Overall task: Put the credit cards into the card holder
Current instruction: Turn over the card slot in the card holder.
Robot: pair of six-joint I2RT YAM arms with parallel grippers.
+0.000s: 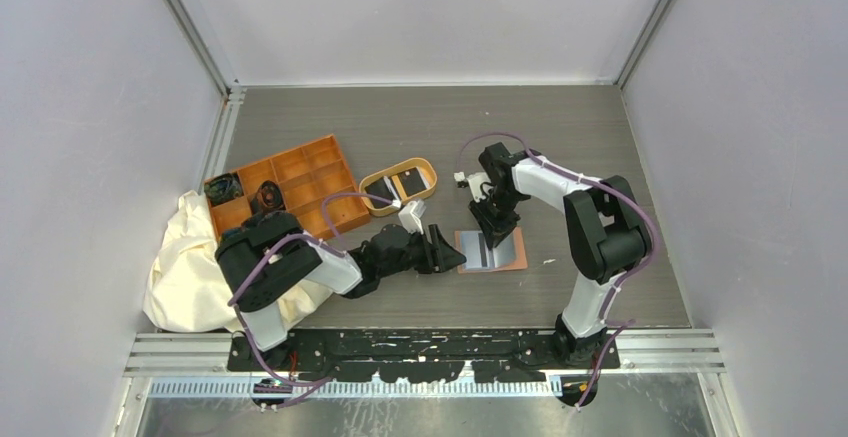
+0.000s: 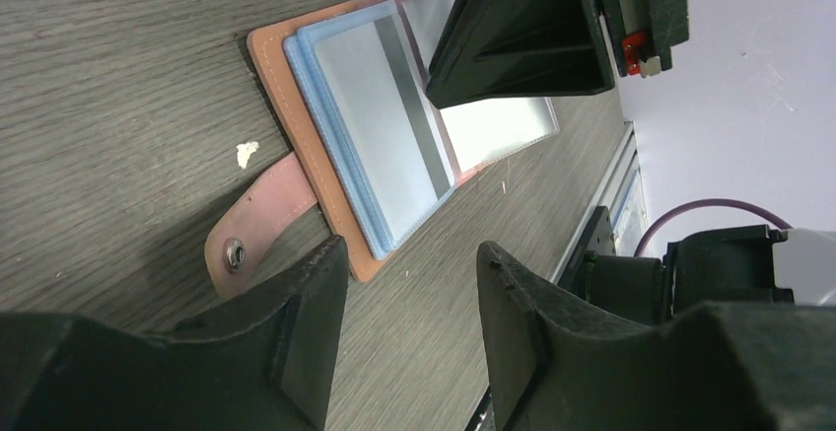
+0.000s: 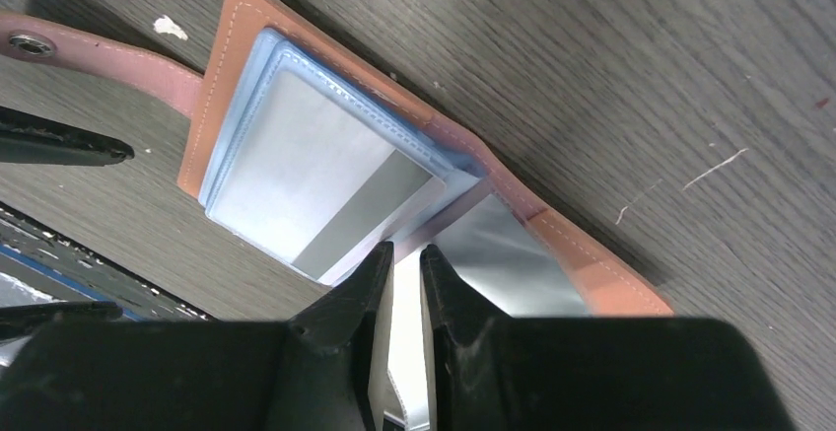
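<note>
The small pinkish-brown leather-like folding card holder (image 1: 490,251) lies open and flat on the dark wood-grain table (image 1: 420,127), between the two arms. Its bluish clear pockets face up and its snap tab (image 2: 261,222) sticks out toward the left side. One pale credit card with a grey stripe (image 3: 315,179) already sits in the top pocket. More black-and-white cards (image 1: 399,185) wait in the oval tan-rimmed tray (image 1: 435,179) just behind.

The right gripper (image 3: 399,253) stands right over the spine with its jaws drawn almost together. A pale strip shows in the slit, but I cannot tell if they pinch a card or a pocket leaf, or merely press down. The left gripper (image 2: 412,253) hovers just beside the tab edge, jaws apart and holding nothing.

These cards look light, stiff and slick, so they are best nipped by a short edge, leaving most of the length free to slide in. The holder looks soft and floppy, and its thin pocket leaves would likely buckle or skate unless the cover is pinned near the tab.
</note>
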